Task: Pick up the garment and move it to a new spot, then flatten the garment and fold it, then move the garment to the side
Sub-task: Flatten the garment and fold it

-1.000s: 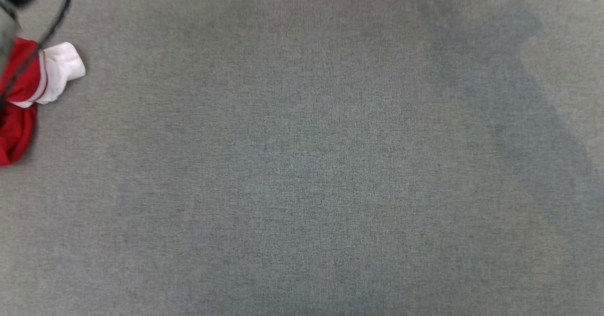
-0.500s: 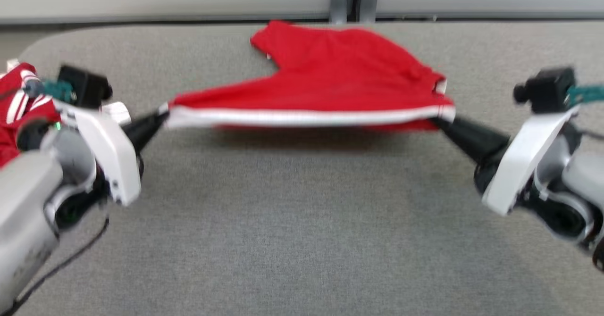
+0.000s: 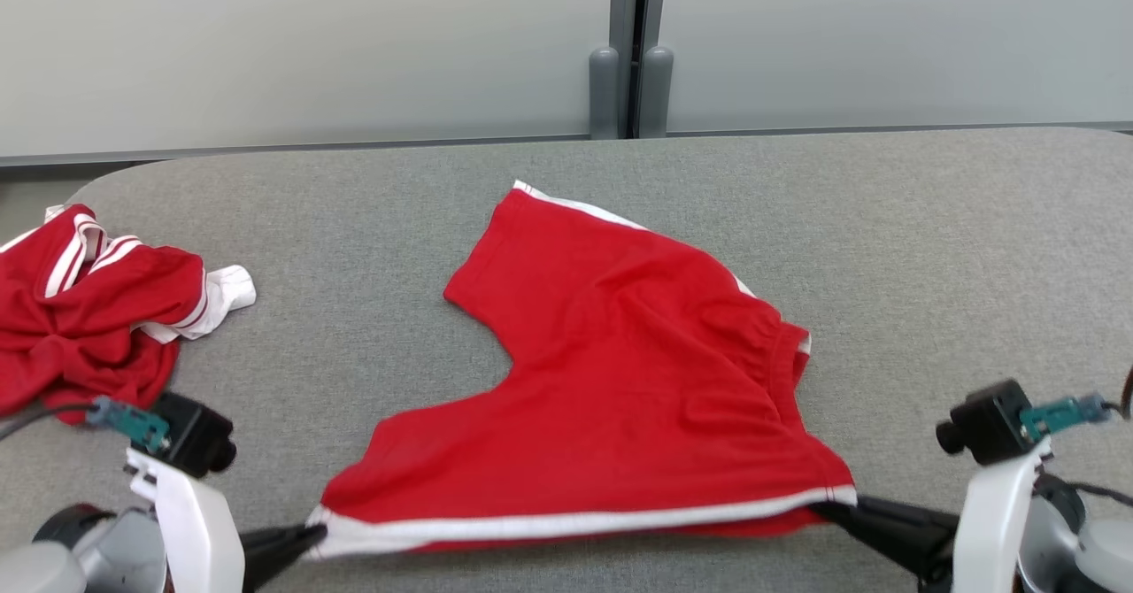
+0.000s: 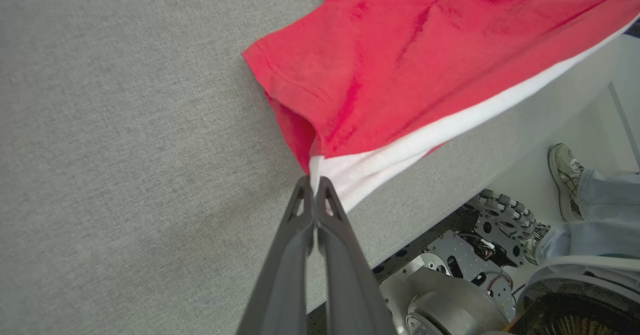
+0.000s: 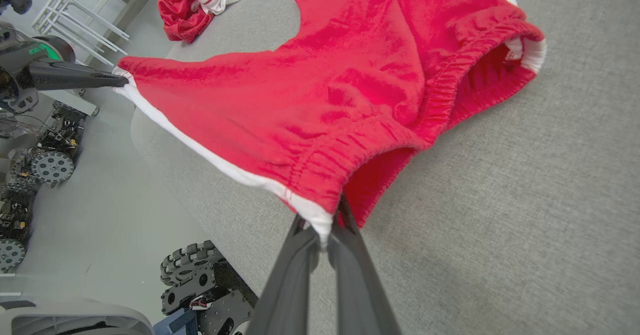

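Note:
The garment is a pair of red shorts with a white side stripe, spread on the grey table. Its near edge is stretched taut between my two grippers. My left gripper is shut on the leg-hem corner at the lower left. My right gripper is shut on the waistband corner at the lower right. The far leg lies flat toward the wall. In the right wrist view the elastic waistband gapes open and my left gripper pinches the opposite corner.
A second red and white garment lies crumpled at the table's left end. Wall panels stand behind the table. The table's near edge is just under my grippers. A person's shoe and the robot's wheeled base are on the floor below.
The head camera has swung from looking down at bare table to the whole scene. Since half a second ago the shorts have come nearer with both grippers, and more of them lies flat.

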`<state>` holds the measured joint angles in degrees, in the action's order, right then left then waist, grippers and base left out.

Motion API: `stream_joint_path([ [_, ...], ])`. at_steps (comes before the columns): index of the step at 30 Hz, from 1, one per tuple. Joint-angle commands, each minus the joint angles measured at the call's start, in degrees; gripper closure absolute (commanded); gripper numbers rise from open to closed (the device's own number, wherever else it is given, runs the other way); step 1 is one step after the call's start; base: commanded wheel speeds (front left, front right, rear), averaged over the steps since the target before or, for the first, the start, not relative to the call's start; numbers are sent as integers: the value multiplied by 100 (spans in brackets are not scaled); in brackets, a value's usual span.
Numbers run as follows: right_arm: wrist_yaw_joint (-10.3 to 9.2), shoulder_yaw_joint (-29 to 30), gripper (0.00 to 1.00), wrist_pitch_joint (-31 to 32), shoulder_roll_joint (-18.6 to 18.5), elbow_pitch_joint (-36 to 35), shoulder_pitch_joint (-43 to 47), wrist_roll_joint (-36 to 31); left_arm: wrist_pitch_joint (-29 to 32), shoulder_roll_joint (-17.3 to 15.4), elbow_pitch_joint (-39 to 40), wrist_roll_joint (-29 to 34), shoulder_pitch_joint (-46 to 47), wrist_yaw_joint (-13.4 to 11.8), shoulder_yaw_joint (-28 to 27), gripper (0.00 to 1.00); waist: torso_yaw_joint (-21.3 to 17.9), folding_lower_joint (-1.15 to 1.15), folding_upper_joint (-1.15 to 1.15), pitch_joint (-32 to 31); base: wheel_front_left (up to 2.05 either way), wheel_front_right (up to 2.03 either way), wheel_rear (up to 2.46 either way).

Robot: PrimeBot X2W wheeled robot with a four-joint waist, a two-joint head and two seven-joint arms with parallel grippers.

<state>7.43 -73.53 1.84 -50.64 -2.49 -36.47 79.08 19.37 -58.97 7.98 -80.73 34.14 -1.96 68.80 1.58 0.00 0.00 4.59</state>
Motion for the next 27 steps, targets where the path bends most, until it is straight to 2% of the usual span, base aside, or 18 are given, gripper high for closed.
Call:
stream_joint_path([
  [1, 11, 9, 100, 49, -148, -100, 214, -41, 61, -179, 298, -69, -150, -128, 32, 100, -20, 0, 0, 9, 0, 0, 0],
  [6, 11, 10, 100, 128, -456, -380, 511, -47, 141, -606, 1021, -199, -343, -423, 59, 100, -82, 0, 0, 128, 0, 0, 0],
  [9, 11, 109, 100, 6, -524, -542, 455, -33, 80, -720, 1195, -202, -203, -524, -76, 100, -142, 0, 0, 250, 0, 0, 0],
  [12, 11, 240, 100, -95, -492, -573, 337, -16, 188, -746, 1203, -217, -14, -519, -180, 100, -211, 0, 0, 394, 0, 0, 0],
  [21, 11, 667, 100, -311, -141, -413, -171, 125, 1027, -476, 528, -157, 1162, -160, -623, 100, -456, 0, 0, 1202, 0, 0, 0],
  [27, 11, 977, 100, -593, 54, -241, -467, 263, 1517, -22, -225, -89, 2030, 113, -865, 100, -644, 0, 0, 1825, 0, 0, 0],
])
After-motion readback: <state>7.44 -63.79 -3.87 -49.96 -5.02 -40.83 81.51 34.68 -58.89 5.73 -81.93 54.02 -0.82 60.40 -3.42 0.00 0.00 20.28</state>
